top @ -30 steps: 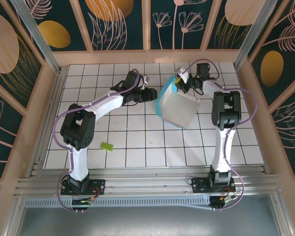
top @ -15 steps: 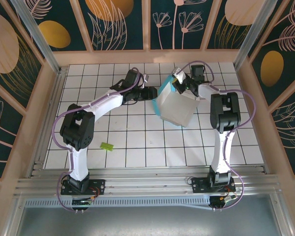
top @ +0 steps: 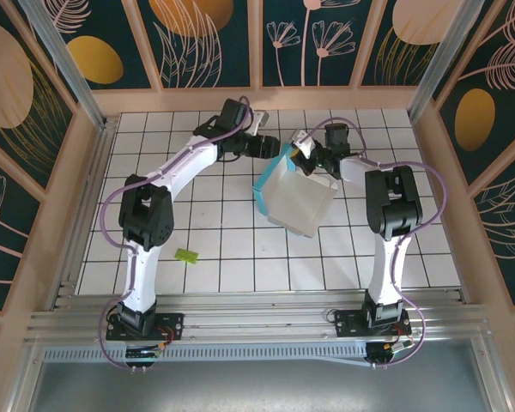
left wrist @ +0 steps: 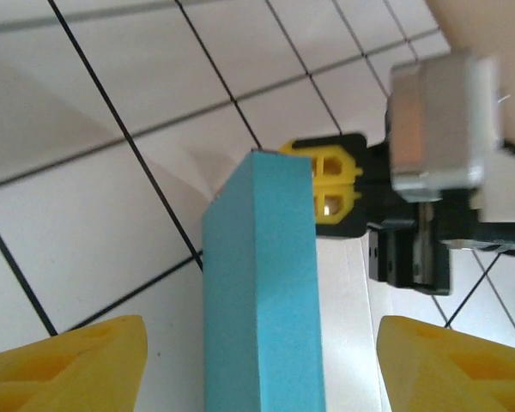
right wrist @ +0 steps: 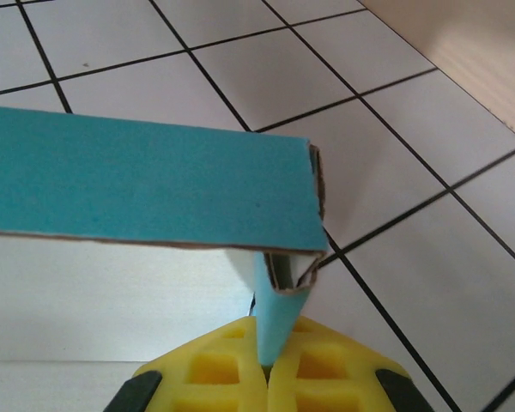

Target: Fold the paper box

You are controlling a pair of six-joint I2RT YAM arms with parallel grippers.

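This thin turquoise-and-white cardboard box [top: 299, 204] looks light and crease-prone, so grip edges: your right claw [right wrist: 266, 365] pinches a flap [right wrist: 271, 316], left claw [left wrist: 262, 367] stands open.

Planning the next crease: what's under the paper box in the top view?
Tiled table shows around the paper box; the tiles beneath its white panel are covered. The right hand grips its far corner.
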